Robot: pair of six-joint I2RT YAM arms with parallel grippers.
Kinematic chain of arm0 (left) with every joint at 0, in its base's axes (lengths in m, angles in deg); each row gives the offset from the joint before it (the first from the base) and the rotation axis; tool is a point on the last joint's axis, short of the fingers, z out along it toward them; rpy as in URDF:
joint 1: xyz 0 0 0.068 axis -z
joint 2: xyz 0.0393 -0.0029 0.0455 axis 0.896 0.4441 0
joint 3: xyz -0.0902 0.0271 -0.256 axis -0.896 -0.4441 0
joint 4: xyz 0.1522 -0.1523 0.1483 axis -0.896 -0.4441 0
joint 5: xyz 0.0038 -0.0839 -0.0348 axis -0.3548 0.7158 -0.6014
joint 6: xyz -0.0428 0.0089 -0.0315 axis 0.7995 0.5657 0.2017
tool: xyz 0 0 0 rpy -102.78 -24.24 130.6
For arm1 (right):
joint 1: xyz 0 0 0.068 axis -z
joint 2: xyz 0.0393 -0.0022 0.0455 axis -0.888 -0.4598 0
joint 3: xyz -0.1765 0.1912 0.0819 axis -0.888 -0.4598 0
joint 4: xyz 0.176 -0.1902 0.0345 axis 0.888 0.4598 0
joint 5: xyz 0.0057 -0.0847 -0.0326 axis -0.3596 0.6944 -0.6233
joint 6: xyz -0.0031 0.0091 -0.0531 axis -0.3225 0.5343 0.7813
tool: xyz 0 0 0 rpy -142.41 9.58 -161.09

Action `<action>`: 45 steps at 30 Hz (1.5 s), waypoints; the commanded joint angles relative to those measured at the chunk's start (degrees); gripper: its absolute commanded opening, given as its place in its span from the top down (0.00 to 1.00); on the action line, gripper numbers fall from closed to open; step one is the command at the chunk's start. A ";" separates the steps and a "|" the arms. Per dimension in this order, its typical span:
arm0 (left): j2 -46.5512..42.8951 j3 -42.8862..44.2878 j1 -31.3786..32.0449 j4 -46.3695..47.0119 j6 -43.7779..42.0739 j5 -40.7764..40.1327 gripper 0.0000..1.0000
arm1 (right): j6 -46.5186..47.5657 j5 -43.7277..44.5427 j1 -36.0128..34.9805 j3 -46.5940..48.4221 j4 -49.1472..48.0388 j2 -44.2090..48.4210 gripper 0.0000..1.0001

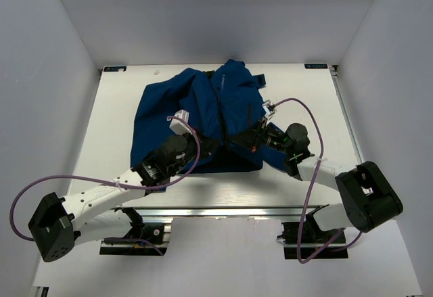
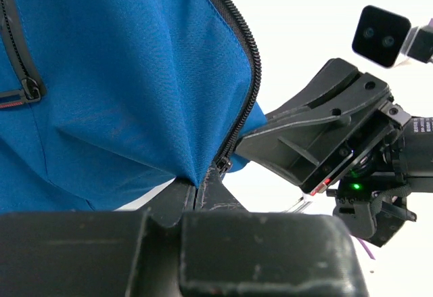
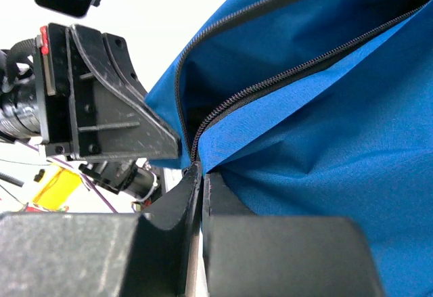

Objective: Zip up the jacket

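The royal-blue jacket (image 1: 196,111) lies crumpled on the white table, its front open, with two dark rows of zipper teeth (image 3: 284,74) apart. My left gripper (image 1: 218,145) is shut on the jacket's bottom edge beside the zipper end; in the left wrist view its jaws (image 2: 196,187) pinch the blue cloth (image 2: 122,74) right by the teeth (image 2: 252,60). My right gripper (image 1: 247,141) is shut on the other front edge (image 3: 318,141); its jaws (image 3: 201,174) clamp cloth at the foot of the zipper. The two grippers nearly touch.
A pocket zipper with its pull (image 2: 27,84) shows on the left panel. The table (image 1: 304,101) is walled on three sides. A metal rail (image 1: 216,210) runs along the near edge. Purple cables (image 1: 308,118) loop from both arms.
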 commanded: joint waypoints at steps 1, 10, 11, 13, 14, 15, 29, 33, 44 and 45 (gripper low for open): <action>-1.98 0.36 0.06 0.12 0.29 -0.96 1.00 | 3.39 -0.44 -0.27 -0.26 2.61 2.88 1.00; -2.15 0.62 0.06 0.46 0.29 -1.49 1.00 | 5.07 -0.70 -0.36 -0.44 5.35 4.21 1.00; -1.80 0.62 -0.03 0.64 0.29 -1.32 1.00 | 4.89 -0.88 -0.36 -0.26 4.91 4.03 1.00; -1.54 0.54 -0.03 0.73 0.47 -0.79 1.00 | 4.45 -0.88 -0.45 0.00 3.77 3.77 1.00; -1.36 0.45 0.06 1.34 0.56 -0.61 1.00 | 4.37 -0.88 -0.45 0.18 3.76 3.59 1.00; -1.27 0.36 -0.03 1.43 0.56 -0.35 1.00 | 4.36 -0.88 -0.45 0.35 3.76 3.50 1.00; -0.92 0.10 -0.03 2.31 1.00 0.79 1.00 | 3.31 0.35 -0.62 1.32 1.57 2.45 1.00; -0.75 0.10 -0.03 2.57 0.82 1.23 1.00 | 2.96 0.44 -0.71 1.32 0.78 1.92 1.00; -1.45 0.01 -0.03 1.52 1.09 0.18 1.00 | 3.48 0.53 -0.71 0.70 1.65 2.53 1.00; -1.45 -0.08 -0.03 1.52 1.17 0.18 1.00 | 3.40 0.70 -0.71 0.79 1.74 2.53 1.00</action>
